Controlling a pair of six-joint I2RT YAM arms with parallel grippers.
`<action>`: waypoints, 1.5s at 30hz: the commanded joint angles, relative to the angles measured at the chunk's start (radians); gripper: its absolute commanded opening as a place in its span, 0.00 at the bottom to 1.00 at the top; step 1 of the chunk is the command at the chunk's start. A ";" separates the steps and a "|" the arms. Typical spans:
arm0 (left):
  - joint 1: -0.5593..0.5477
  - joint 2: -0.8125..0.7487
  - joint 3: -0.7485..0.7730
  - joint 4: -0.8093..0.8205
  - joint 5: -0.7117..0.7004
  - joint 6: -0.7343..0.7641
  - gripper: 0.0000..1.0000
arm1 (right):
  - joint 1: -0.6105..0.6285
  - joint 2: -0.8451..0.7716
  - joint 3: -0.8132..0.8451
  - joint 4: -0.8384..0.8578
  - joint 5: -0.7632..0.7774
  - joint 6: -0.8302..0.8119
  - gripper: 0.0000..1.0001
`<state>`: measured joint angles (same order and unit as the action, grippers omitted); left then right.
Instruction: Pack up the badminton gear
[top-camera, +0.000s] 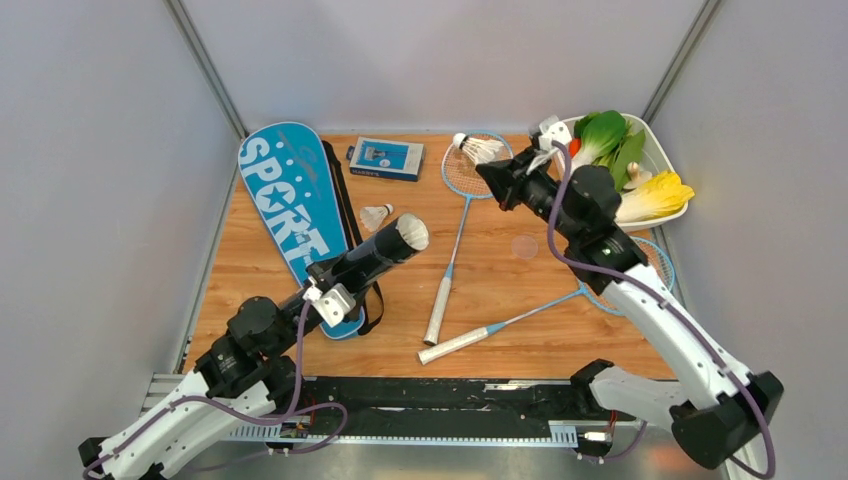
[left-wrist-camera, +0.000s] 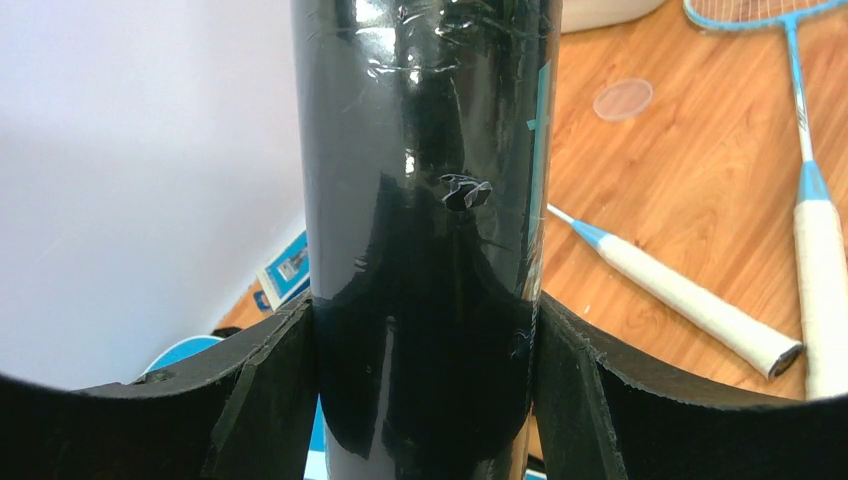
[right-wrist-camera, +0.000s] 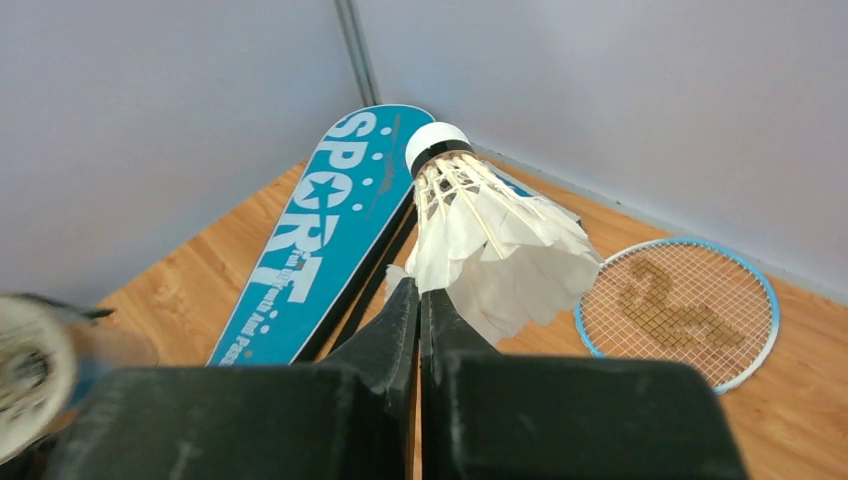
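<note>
Far left, the blue "SPORT" racket cover (top-camera: 290, 215) lies flat on the table (top-camera: 500, 290), running up toward the back wall. Over its near end, the left gripper (top-camera: 338, 280) is clenched around the long black tube (top-camera: 375, 255), which tilts up to the right. The overhead view shows white feathers in the tube's open mouth. The left wrist view hides that, but it shows both fingers (left-wrist-camera: 275, 370) pressed to the tube's glossy sides and a small tear in its wrap.

Just beside the cover, one shuttlecock (top-camera: 376, 215) rests loose on the wood, with the small blue box (top-camera: 387, 158) behind it. Mid-table, the first racket (top-camera: 438, 315) points to the back. The second racket (top-camera: 455, 345) angles right, its head under the right arm, and a clear round lid (top-camera: 524, 246) lies between their shafts.

The right gripper (top-camera: 492, 168) hovers over the first racket's head, grasping another shuttlecock (top-camera: 478, 148). The right wrist view shows what the overhead cannot: the fingers (right-wrist-camera: 395, 320) pinch the feather skirt, cork end up. Far right sits the white tray of vegetables (top-camera: 655, 150).
</note>
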<state>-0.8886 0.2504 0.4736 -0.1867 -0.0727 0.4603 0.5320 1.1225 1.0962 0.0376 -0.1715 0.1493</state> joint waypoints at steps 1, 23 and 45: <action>-0.002 0.022 0.046 -0.001 0.019 0.027 0.56 | -0.004 -0.110 0.041 -0.208 -0.146 -0.119 0.00; -0.002 0.153 0.137 -0.135 0.087 0.099 0.55 | 0.003 -0.287 0.112 -0.728 -0.469 -0.358 0.00; -0.002 0.216 0.206 -0.246 0.150 0.167 0.55 | 0.268 -0.137 0.180 -0.735 -0.428 -0.365 0.00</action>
<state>-0.8886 0.4576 0.6212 -0.4503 0.0589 0.5865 0.7246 0.9585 1.2095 -0.7166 -0.6479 -0.1970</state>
